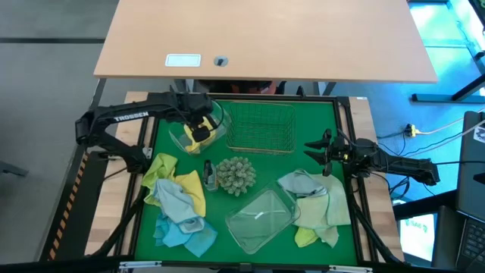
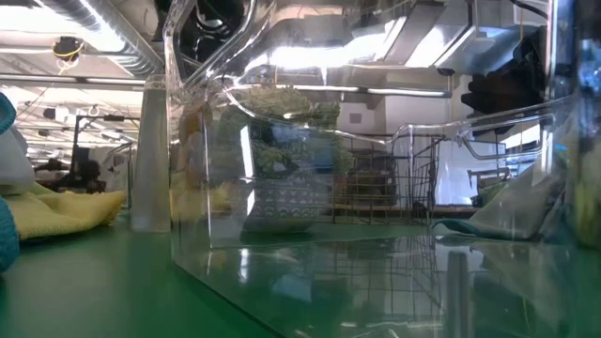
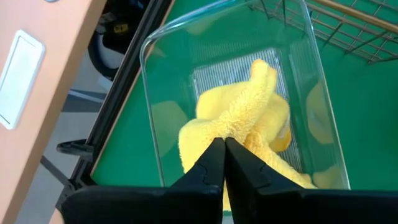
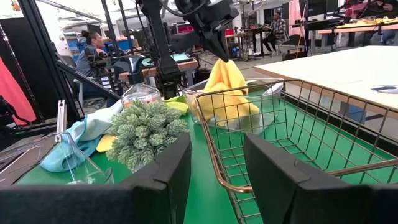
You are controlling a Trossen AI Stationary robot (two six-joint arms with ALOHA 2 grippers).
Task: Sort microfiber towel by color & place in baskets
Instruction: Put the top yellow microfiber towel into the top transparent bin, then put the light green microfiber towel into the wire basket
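My left gripper (image 1: 198, 127) is shut on a yellow towel (image 3: 239, 127) over the clear tub (image 1: 198, 130) at the mat's far left. The wire-mesh basket (image 1: 261, 127) stands to the tub's right. A second clear tub (image 1: 261, 218) sits at the near middle. A pile of yellow, lime and blue towels (image 1: 178, 201) lies at the near left, and a pile of blue-grey and lime towels (image 1: 314, 205) lies at the near right. My right gripper (image 1: 318, 148) is open and empty at the mat's right side, right of the mesh basket. My left gripper pinches a bunched fold of the yellow towel (image 3: 231, 129) between its two fingertips, coming from above and pointing down. The towel hangs below the fingers inside the tub, and its lower part (image 3: 273, 134) rests on the tub's floor.
A spiky grey-green ball (image 1: 236, 175) sits at the mat's middle, with a small upright object (image 1: 208, 176) beside it. A wooden desk (image 1: 265, 38) stands beyond the far edge. People and equipment show in the room in the right wrist view (image 4: 93, 50).
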